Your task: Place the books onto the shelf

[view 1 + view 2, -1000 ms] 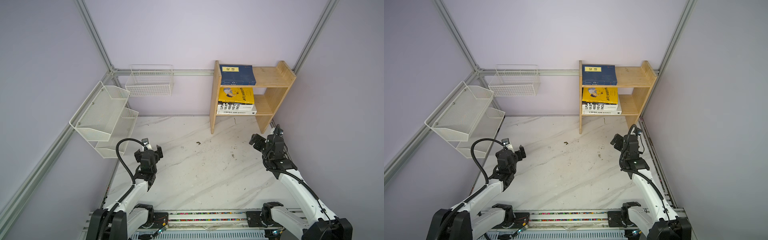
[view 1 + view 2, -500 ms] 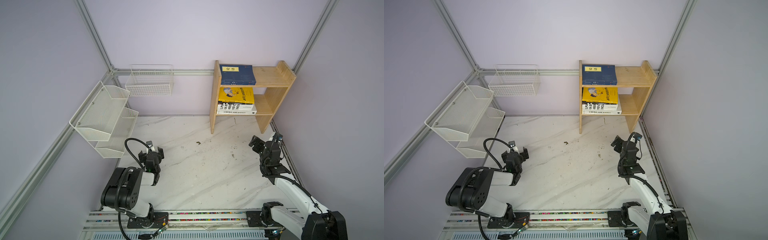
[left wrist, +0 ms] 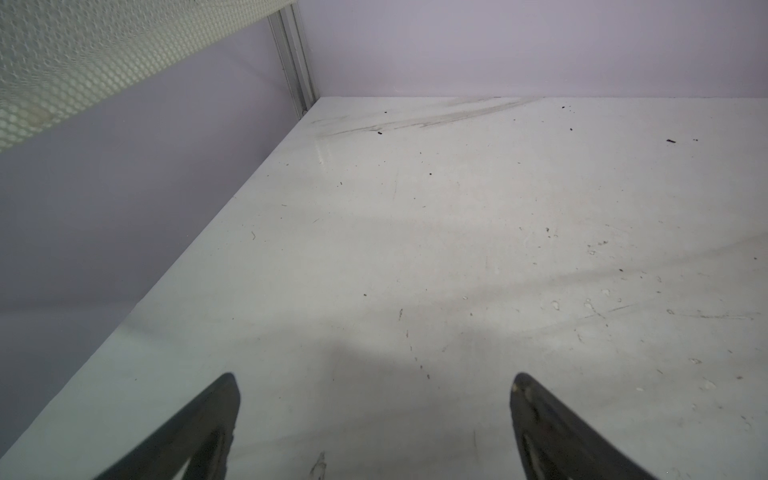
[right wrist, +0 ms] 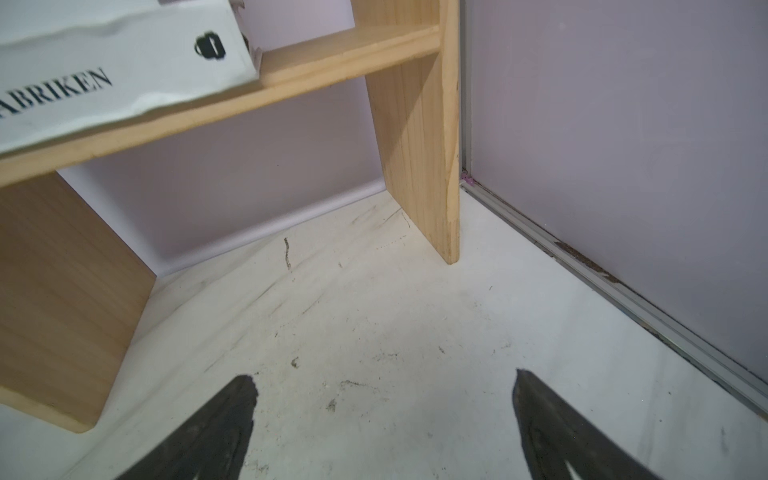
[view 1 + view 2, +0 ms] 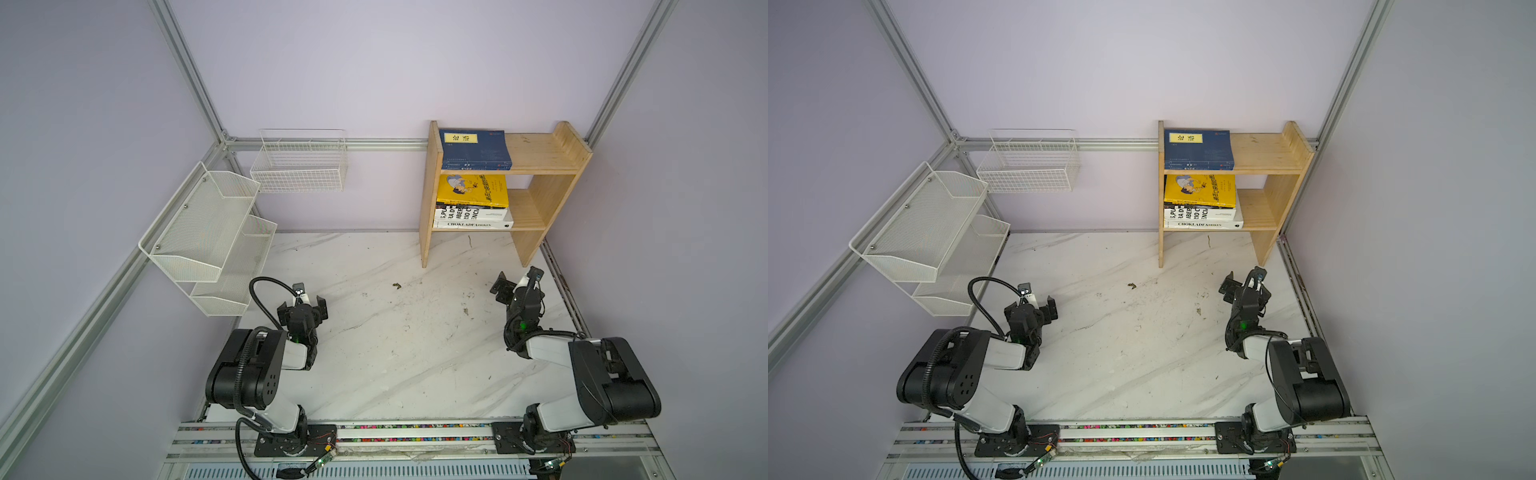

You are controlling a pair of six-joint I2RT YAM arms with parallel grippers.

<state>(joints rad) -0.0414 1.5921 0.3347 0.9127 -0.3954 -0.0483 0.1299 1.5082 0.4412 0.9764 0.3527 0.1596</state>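
My left gripper (image 3: 374, 384) and right gripper (image 4: 383, 386) are wide open, holding nothing. The books (image 5: 472, 196) lie on the shelf (image 5: 540, 154) in the table's (image 5: 386, 357) far right corner, beyond both.

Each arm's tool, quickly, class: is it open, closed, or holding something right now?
Left tool: open, holding nothing.
Right tool: open, holding nothing.

Pale matt bare-wood two-tier shelf (image 4: 415, 124), creased white paper cover of its lowest book (image 4: 104, 75), scuffed white marble-look tabletop (image 4: 374, 316), matt black fingers (image 4: 216, 428) of my right gripper (image 4: 382, 384), white painted metal mesh rack (image 5: 208, 220)
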